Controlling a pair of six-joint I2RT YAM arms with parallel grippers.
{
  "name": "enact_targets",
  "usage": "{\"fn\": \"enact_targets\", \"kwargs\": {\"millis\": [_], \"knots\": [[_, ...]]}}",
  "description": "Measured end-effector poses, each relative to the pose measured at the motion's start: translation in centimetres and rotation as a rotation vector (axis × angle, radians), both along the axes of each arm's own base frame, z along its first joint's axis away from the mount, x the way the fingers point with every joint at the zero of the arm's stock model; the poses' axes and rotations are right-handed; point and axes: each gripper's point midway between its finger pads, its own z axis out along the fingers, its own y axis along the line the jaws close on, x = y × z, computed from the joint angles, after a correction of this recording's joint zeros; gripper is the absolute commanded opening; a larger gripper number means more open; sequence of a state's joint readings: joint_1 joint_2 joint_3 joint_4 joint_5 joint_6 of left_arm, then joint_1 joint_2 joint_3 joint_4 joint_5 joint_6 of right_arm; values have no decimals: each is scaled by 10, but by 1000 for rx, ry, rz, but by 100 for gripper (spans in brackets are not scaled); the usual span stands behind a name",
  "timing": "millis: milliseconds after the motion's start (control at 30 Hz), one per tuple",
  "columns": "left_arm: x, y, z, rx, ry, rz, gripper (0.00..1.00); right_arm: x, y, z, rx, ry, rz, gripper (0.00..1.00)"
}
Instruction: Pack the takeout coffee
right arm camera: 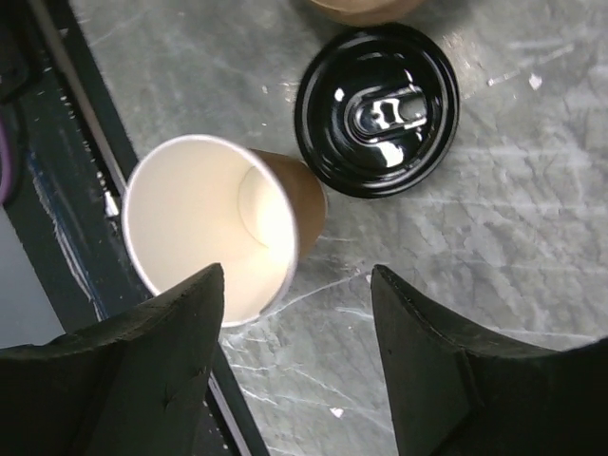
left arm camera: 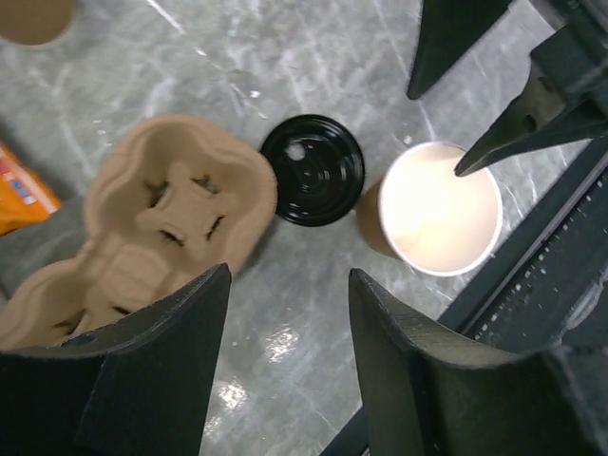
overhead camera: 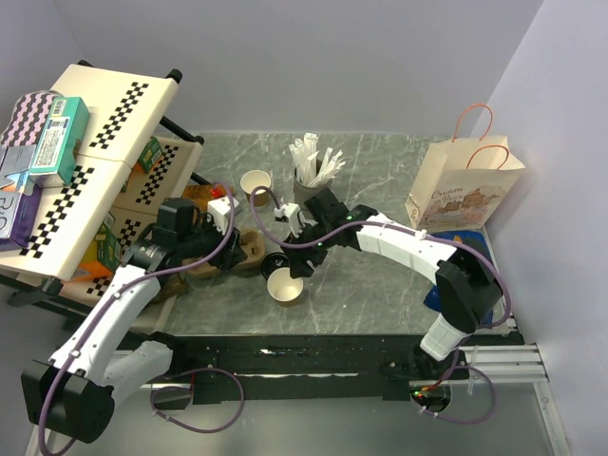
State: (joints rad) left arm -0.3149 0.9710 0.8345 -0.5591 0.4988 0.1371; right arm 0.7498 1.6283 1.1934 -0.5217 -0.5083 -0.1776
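Grey marbled desk (overhead camera: 380, 304) carries everything I need. One takeout coffee cup (right arm camera: 204, 223) stands upright and unlidded near the front edge, its black lid (right arm camera: 377, 109) lies flat just beside it, and the moulded carrier (left arm camera: 171, 209) sits on the lid's far side. A second cup (overhead camera: 255, 182) waits farther back. The right pincer (right arm camera: 296, 313) hangs released over the cup's rim on the lid side, grasping nothing. The left pincer (left arm camera: 290, 285) hovers released above the carrier. I judge the step to be picking up this cup. I'd drop one finger inside the wall and one outside, squeeze lightly so the paper doesn't buckle, and lift straight up clear of the lid. The left arm should stay back.
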Motion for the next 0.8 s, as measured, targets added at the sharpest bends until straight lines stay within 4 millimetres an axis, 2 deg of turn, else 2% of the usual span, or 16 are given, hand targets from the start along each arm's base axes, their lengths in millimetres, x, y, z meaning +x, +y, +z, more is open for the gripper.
{"fn": "enact_targets", "kwargs": {"millis": [100,200,300,333,367,400,500,633,667,800], "knots": [[4,7,1,0,-6,31,59,1,1,-8,-25,22,-33,66],[6,12,1,5,-2,52,60,5,3,-14,-45,31,-58,58],[8,15,2,5,-4,60,59,4,4,-19,-60,39,-65,42],[8,15,4,5,-6,60,60,4,5,-20,-62,42,-68,30],[9,15,5,5,-11,60,60,5,5,-20,-64,42,-70,24],[9,15,7,4,-17,58,60,5,5,-20,-63,40,-70,15],[11,14,11,4,-31,55,61,6,4,-20,-69,39,-79,0],[11,12,10,7,-35,24,64,8,1,-19,-80,22,-85,0],[11,10,9,9,-34,6,69,10,-2,-18,-86,13,-90,0],[10,2,0,32,-42,-85,69,16,-22,-8,-93,-8,-111,0]]}}
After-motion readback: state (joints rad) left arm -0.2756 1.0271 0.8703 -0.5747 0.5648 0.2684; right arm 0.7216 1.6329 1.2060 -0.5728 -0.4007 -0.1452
